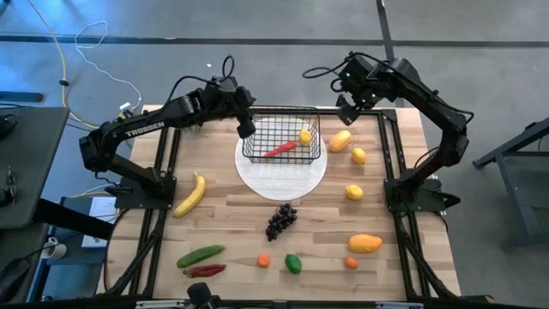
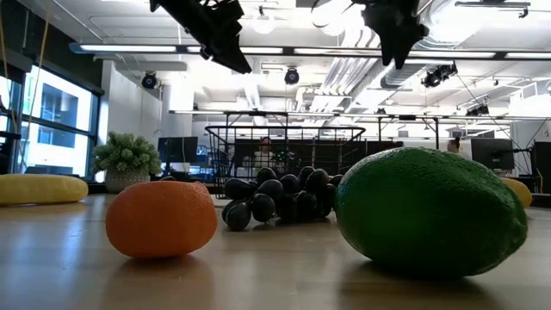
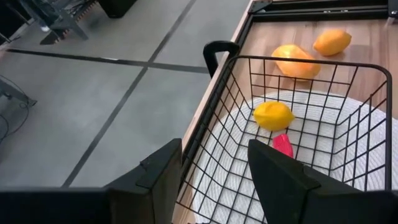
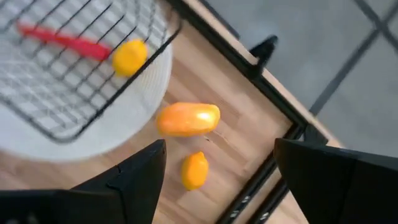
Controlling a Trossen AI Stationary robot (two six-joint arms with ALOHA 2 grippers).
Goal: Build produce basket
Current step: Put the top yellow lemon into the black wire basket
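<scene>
The black wire basket (image 1: 281, 136) stands on a round white plate (image 1: 283, 176) at the table's far middle. Inside it lie a red chilli (image 1: 280, 148) and a lemon (image 3: 273, 115). My left gripper (image 3: 214, 155) hangs open above the basket's far left corner (image 3: 233, 59), one finger to each side of the far wall and clear of the wire. My right gripper (image 4: 221, 155) is open, holds nothing, and hangs over the table's far right, above an orange mango (image 4: 188, 119) and a lemon (image 4: 194, 170).
Loose produce lies on the table: a banana (image 1: 190, 194) at the left, grapes (image 1: 281, 220) in the middle, a cucumber (image 1: 201, 255), a chilli (image 1: 204, 270), small oranges (image 1: 262, 260), a green fruit (image 1: 293, 263), a mango (image 1: 364, 244) and lemons (image 1: 353, 192) at the right.
</scene>
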